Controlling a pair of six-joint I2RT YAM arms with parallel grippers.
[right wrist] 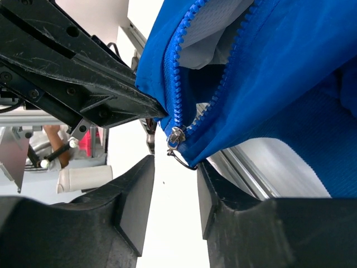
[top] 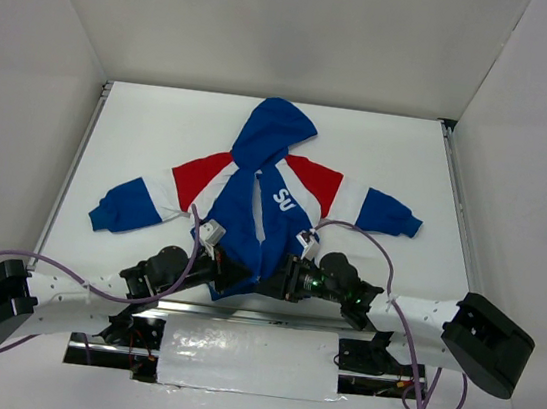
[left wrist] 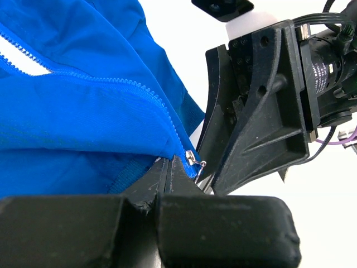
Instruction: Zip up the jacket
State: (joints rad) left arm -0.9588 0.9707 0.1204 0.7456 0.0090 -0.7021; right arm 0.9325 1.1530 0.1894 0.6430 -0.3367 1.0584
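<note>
The blue jacket (top: 254, 202) lies flat on the white table, hood far, hem near the arms, its front open above the hem. My left gripper (top: 236, 272) is shut on the hem's left bottom corner (left wrist: 167, 167), right beside the silver zipper slider (left wrist: 191, 158). My right gripper (top: 277, 278) is open. In the right wrist view its fingers (right wrist: 174, 167) stand either side of the slider (right wrist: 176, 135) and its wire pull ring (right wrist: 183, 161), just below them. The ring lies against the right finger (right wrist: 223, 195). The blue zipper teeth (right wrist: 178, 84) part above the slider.
White walls enclose the table on three sides. A metal rail (top: 239, 313) runs along the near edge, with a white taped plate (top: 248, 358) below it. Purple cables (top: 370, 235) loop over the table by the right sleeve. The other arm's body (left wrist: 262, 111) crowds each wrist view.
</note>
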